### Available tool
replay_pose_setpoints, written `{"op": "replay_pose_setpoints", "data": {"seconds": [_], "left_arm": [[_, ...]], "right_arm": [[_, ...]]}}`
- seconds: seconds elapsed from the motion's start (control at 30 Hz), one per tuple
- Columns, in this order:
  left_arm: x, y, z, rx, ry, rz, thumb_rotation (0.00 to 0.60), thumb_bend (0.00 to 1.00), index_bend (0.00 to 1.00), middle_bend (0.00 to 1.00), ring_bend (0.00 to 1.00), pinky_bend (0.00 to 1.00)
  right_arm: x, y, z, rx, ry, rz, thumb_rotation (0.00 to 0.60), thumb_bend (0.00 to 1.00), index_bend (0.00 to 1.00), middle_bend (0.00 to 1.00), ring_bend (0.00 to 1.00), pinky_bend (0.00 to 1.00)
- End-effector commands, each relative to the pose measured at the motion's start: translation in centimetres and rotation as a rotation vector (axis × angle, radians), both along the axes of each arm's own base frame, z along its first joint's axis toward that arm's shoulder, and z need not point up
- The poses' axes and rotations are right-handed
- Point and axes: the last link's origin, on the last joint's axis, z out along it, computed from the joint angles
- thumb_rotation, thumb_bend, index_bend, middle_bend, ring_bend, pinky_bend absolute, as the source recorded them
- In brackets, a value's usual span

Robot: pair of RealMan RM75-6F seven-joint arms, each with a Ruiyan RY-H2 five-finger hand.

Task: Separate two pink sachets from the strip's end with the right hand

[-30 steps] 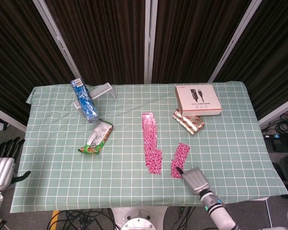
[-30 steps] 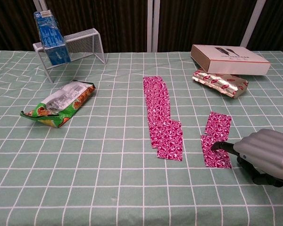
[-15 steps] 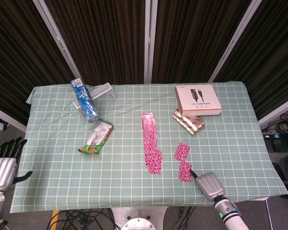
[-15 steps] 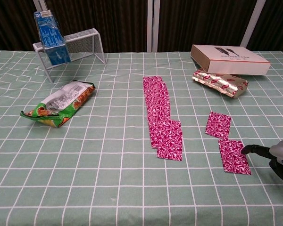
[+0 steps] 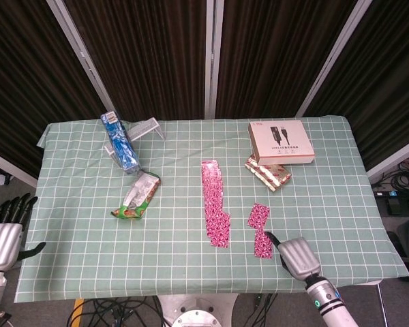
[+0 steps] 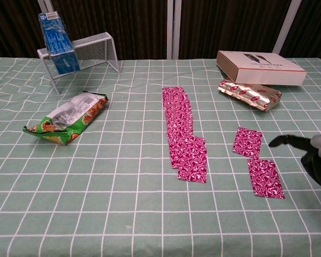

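Note:
The long pink sachet strip point(image 5: 215, 197) point(image 6: 182, 131) lies down the middle of the checked green cloth. To its right lie two separate pink sachets, one further back point(image 5: 259, 216) point(image 6: 247, 141) and one nearer point(image 5: 263, 244) point(image 6: 265, 178), corner to corner. My right hand point(image 5: 296, 254) point(image 6: 312, 151) hovers just right of them with one dark finger point(image 6: 281, 140) stretched toward the sachets. It touches neither and holds nothing. My left hand point(image 5: 5, 231) hangs off the table's left front corner, fingers spread and empty.
A white box point(image 5: 281, 142) and a gold-red packet point(image 5: 267, 172) sit at the back right. A wire rack point(image 5: 142, 129) with a blue carton point(image 5: 119, 142) stands at the back left. A green snack bag point(image 5: 138, 196) lies in front of it.
The right hand slid the nearer sachet rightward and toward the front edge. It then lifted its fingertip off that sachet. The left hand stayed put.

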Motion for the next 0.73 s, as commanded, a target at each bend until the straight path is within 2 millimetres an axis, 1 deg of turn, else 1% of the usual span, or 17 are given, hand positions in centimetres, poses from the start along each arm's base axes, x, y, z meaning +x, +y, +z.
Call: {"op": "replay_pose_setpoints", "data": {"seconds": [0.03,0.07,0.1,0.13,0.17,0.2,0.23,0.27,0.3,0.37,0.43,0.53,0.73], "left_arm": [[0.0,0.0,0.0,0.0,-0.001,-0.001,0.6,0.15,0.02,0.0,0.0,0.07],[0.1,0.0,0.0,0.0,-0.002,-0.002,0.6,0.15,0.02,0.0,0.0,0.07],[0.1,-0.1,-0.1,0.0,-0.003,-0.003,0.6,0.15,0.02,0.0,0.0,0.07],[0.1,-0.1,-0.1,0.0,-0.005,-0.002,0.6,0.15,0.02,0.0,0.0,0.07],[0.1,-0.2,-0.1,-0.001,-0.007,-0.003,0.6,0.15,0.02,0.0,0.0,0.07],[0.1,-0.2,-0.2,-0.002,-0.008,-0.004,0.6,0.15,0.02,0.0,0.0,0.07],[0.2,-0.2,-0.3,-0.003,-0.011,-0.007,0.6,0.15,0.02,0.0,0.0,0.07],[0.3,-0.2,-0.3,-0.003,-0.012,-0.008,0.6,0.15,0.02,0.0,0.0,0.07],[0.3,-0.2,-0.3,-0.003,-0.013,-0.01,0.6,0.15,0.02,0.0,0.0,0.07],[0.4,-0.2,-0.3,-0.001,-0.011,-0.013,0.6,0.15,0.02,0.0,0.0,0.07],[0.4,-0.3,-0.2,0.001,-0.008,-0.014,0.6,0.15,0.02,0.0,0.0,0.07],[0.4,-0.3,-0.1,0.001,-0.006,-0.013,0.6,0.15,0.02,0.0,0.0,0.07],[0.5,-0.2,0.0,0.0,-0.01,-0.016,0.6,0.15,0.02,0.0,0.0,0.07]], "right_arm": [[0.1,-1.3,4.6,-0.277,-0.171,0.11,0.6,0.81,0.22,0.76,0.69,0.67],[-0.2,-1.5,5.3,-0.32,-0.181,0.116,0.6,0.78,0.24,0.73,0.66,0.66],[-0.6,-1.7,5.9,-0.364,-0.184,0.121,0.6,0.71,0.25,0.66,0.58,0.62],[-1.3,-1.9,6.8,-0.417,-0.167,0.125,0.6,0.66,0.25,0.61,0.52,0.58],[-2.0,-2.0,7.3,-0.45,-0.133,0.124,0.6,0.5,0.22,0.43,0.3,0.44],[-2.8,-2.1,7.8,-0.479,-0.089,0.111,0.6,0.34,0.16,0.24,0.14,0.26],[-3.5,-2.2,8.3,-0.508,-0.049,0.083,0.6,0.22,0.09,0.11,0.04,0.14],[-3.8,-2.3,8.6,-0.521,-0.055,0.059,0.6,0.11,0.03,0.02,0.0,0.03],[-4.1,-2.3,8.8,-0.525,-0.083,0.039,0.6,0.05,0.0,0.0,0.0,0.0],[-4.8,-2.4,9.4,-0.532,-0.115,0.009,0.6,0.02,0.0,0.0,0.0,0.0],[-5.5,-2.5,9.8,-0.534,-0.109,-0.017,0.6,0.0,0.0,0.0,0.0,0.0],[-5.8,-2.6,9.9,-0.519,-0.104,-0.046,0.6,0.0,0.0,0.0,0.0,0.0],[-5.6,-2.8,9.3,-0.477,-0.097,-0.059,0.6,0.0,0.0,0.0,0.0,0.0]]}}
